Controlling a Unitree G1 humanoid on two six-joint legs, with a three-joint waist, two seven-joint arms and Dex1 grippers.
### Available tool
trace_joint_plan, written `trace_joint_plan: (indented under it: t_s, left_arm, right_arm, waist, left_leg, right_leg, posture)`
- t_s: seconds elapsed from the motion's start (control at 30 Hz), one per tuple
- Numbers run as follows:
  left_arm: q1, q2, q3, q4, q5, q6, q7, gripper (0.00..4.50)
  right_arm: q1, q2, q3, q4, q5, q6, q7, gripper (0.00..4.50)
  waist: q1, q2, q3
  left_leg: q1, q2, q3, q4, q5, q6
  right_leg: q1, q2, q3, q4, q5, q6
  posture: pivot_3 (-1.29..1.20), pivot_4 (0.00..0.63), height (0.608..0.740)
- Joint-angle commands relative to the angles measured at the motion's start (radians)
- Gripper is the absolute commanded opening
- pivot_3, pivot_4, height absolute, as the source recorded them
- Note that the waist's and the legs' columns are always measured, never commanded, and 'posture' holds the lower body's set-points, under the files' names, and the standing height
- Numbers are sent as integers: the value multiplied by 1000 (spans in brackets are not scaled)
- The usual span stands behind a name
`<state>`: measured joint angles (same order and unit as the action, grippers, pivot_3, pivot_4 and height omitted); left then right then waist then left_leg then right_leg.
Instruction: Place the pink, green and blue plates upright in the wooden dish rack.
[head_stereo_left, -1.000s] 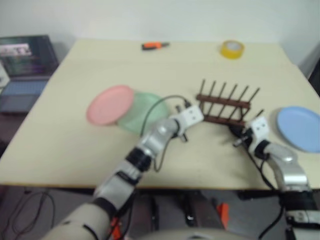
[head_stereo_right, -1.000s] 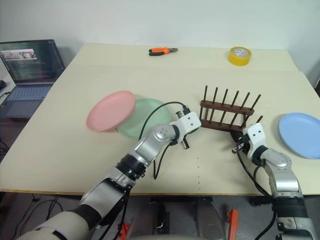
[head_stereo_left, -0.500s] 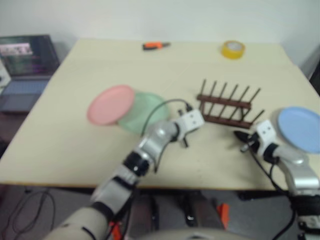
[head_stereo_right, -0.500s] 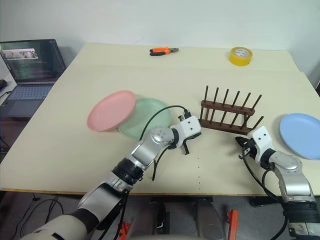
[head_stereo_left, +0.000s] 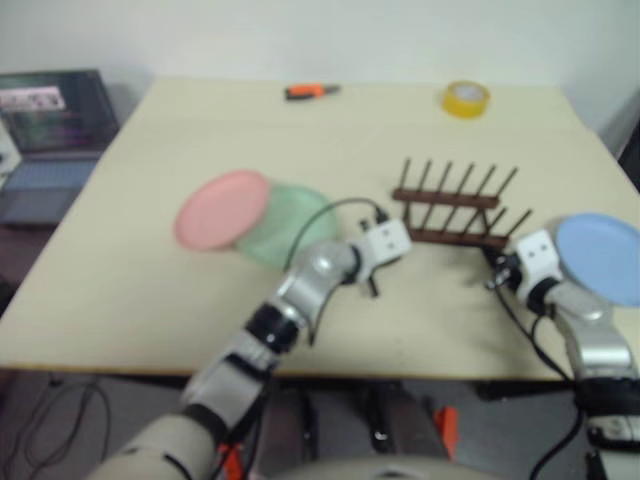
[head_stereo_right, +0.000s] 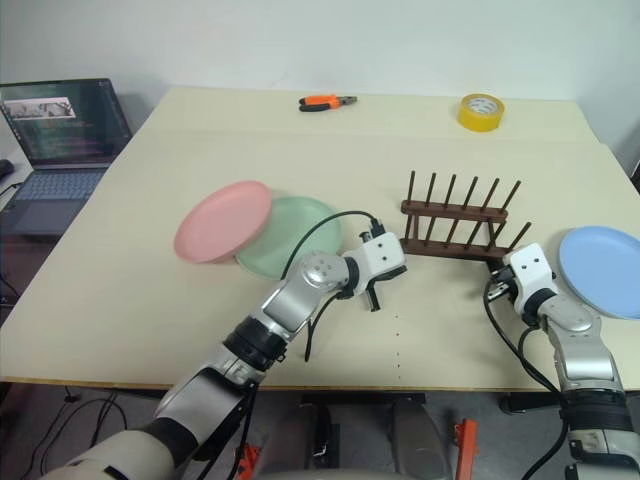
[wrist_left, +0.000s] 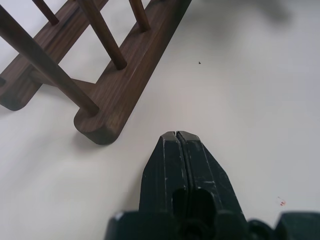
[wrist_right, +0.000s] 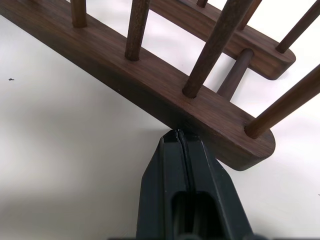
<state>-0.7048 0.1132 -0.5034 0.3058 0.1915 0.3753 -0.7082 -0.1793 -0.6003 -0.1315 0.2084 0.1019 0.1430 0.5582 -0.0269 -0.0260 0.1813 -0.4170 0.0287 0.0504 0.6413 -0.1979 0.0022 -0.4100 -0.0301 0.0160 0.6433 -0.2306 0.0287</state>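
your wooden dish rack (head_stereo_right: 455, 229) stands empty on the table (head_stereo_right: 140, 290), and every place below is given from it. the rack's pegs lean slightly; no plate sits between them.

your left gripper (wrist_left: 176, 136) is off the rack's left end, just short of the near rail's rounded tip. its two fingers are pressed together with nothing between them, tips over bare table. a black cable (head_stereo_right: 315, 235) arcs from that wrist over the green plate's edge.

your right gripper (wrist_right: 176, 134) is at the rack's right end, on the near side. its fingers are likewise closed flat against each other and empty, tips right up against the near rail's side; whether they actually touch the wood you cannot tell.

the blue plate (head_stereo_right: 602, 270) lies flat to the right of the rack, near it, with your right wrist between the two. the green plate (head_stereo_right: 287, 236) lies flat to the left of the rack, beyond your left gripper. the pink plate (head_stereo_right: 223, 220) sits further left, overlapping the green plate and resting tilted on its rim.

behind the rack, well apart near the table's far edge, are a yellow tape roll (head_stereo_right: 481, 111) and an orange-handled tool (head_stereo_right: 327, 101). a laptop (head_stereo_right: 62, 135) stands off the table, far to the left of the rack.
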Motion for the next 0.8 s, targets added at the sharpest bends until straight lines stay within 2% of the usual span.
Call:
trace_joint_plan:
  t_s: [0.03, 0.3, 0.5, 0.67, 0.8]
  left_arm:
    - [-11, -11, 17, -35, -3, -5, 12, 37]
    - [-30, -42, 27, 19, 4, -30, 75, 37]
    - [-33, -38, 27, 4, -5, -30, 53, 37]
    - [-35, 26, 81, -127, -76, 23, -44, 37]
    - [-59, 74, 132, -217, -128, 93, -93, 37]
  right_arm:
    - [-15, 5, -12, 2, 5, -10, -8, 0]
    - [-15, 10, -10, -4, -3, -15, -14, 0]
    - [5, -8, -21, -33, 11, -1, 4, 0]
    - [103, -156, -108, -191, 150, 148, 200, 0]
    - [136, -280, -192, -232, 215, 248, 284, 0]
  waist:
    - [-1, 0, 0]
    - [-1, 0, 0]
    - [-1, 0, 0]
    - [1, 1, 0]
    - [-1, 0, 1]
  left_leg:
    - [0, 0, 0, 0, 0, 0]
    - [0, 0, 0, 0, 0, 0]
    - [0, 0, 0, 0, 0, 0]
    - [-1, 0, 0, -2, 0, 0]
    - [-1, 0, 1, -2, 0, 0]
  right_leg:
    - [0, 0, 0, 0, 0, 0]
    - [0, 0, 0, 0, 0, 0]
    - [0, 0, 0, 0, 0, 0]
    - [-1, 0, 0, 0, -1, 0]
    - [-1, 0, 0, 0, -1, 0]
  posture:
    - [0, 150, 740]
    - [0, 150, 740]
    - [0, 150, 740]
    - [0, 150, 740]
    - [0, 150, 740]
